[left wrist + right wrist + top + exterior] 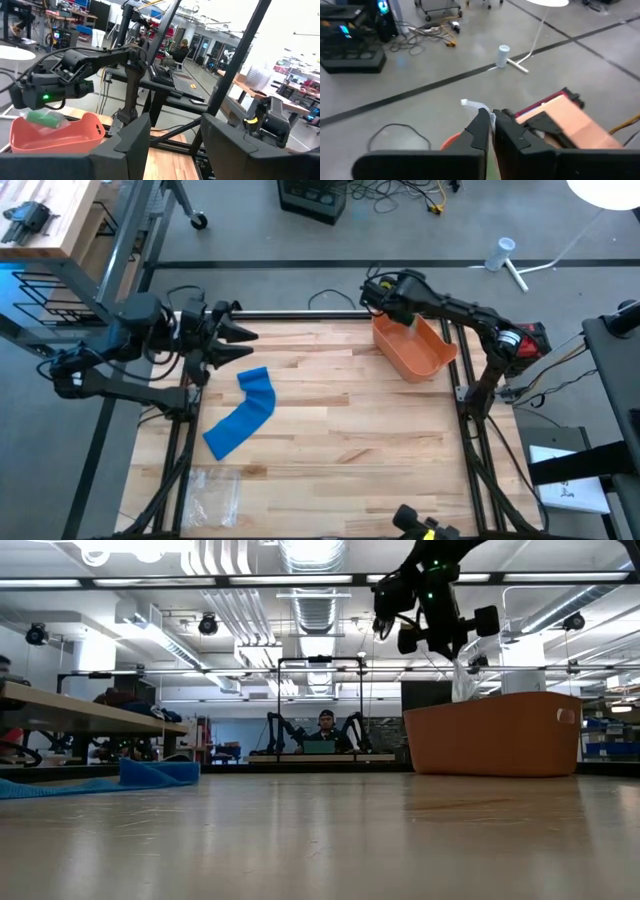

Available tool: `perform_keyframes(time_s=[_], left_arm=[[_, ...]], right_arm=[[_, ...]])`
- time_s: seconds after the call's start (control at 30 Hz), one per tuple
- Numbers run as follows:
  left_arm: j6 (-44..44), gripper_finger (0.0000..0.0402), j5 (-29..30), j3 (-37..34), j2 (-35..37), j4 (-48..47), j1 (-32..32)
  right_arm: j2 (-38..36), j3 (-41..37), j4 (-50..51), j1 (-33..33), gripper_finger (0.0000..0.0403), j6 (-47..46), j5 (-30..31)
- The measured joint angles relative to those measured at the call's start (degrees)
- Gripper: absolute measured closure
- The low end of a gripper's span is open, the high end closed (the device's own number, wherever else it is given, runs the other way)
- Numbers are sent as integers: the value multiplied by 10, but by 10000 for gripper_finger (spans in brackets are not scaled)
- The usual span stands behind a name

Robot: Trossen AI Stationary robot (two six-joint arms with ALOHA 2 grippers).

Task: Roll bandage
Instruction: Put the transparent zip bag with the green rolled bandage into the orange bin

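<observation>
right tool (491,122): fingers pressed together on a clear plastic wrapper (476,106); a bit of it pokes out past the tips. it hangs above the orange bin's far end, near the surface's far edge.
wrapper contents: in the left wrist view a green roll in clear plastic (44,119) dangles under the right tool, just over the bin's rim.
left tool (235,343): fingers spread apart, holding nothing, raised off the surface by the far left corner and pointing toward the bin.
bandage (243,416): blue strip lying flat and unrolled on the left half of the surface, running diagonally, with a small fold at its far end. it sits just in front of the left tool, not touched by it.
orange bin (417,350): stands by the far right corner, well apart from the bandage.
plastic bag (212,490): clear, crumpled, near the front left corner.
surface (340,430): pale wood planks; bare stretch between bandage and bin.
background: a person (322,727) sits at a desk far behind.
</observation>
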State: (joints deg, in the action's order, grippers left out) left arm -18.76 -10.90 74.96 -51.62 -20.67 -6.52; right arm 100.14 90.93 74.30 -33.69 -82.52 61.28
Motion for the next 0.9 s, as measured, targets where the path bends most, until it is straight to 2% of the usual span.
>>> perform_keyframes(time_s=[0.27, 0.47, 0.6, 0.67, 0.77, 0.83, 0.9], left_arm=[[-19, 222, 0, 0, -23, 1, 0], [-37, 215, -1, 0, -32, 1, 0], [-34, 215, -1, 0, -33, 4, 0], [-29, 217, -1, 0, -33, 7, 0], [-15, 221, 0, 0, -35, 7, 0], [-5, 224, 8, 0, -39, 7, 0], [5, 228, 18, 0, -43, 12, 0]], right_arm=[[40, -3, -93, 3, 334, 65, -56], [49, -3, -97, 5, 278, 118, -90], [28, -3, -100, 5, 249, 199, -113], [16, -3, -112, 1, 244, 300, -178], [11, -3, -108, -4, 250, 458, -351], [11, -3, -91, -7, 260, 493, -459], [9, -3, -80, -7, 271, 487, -493]])
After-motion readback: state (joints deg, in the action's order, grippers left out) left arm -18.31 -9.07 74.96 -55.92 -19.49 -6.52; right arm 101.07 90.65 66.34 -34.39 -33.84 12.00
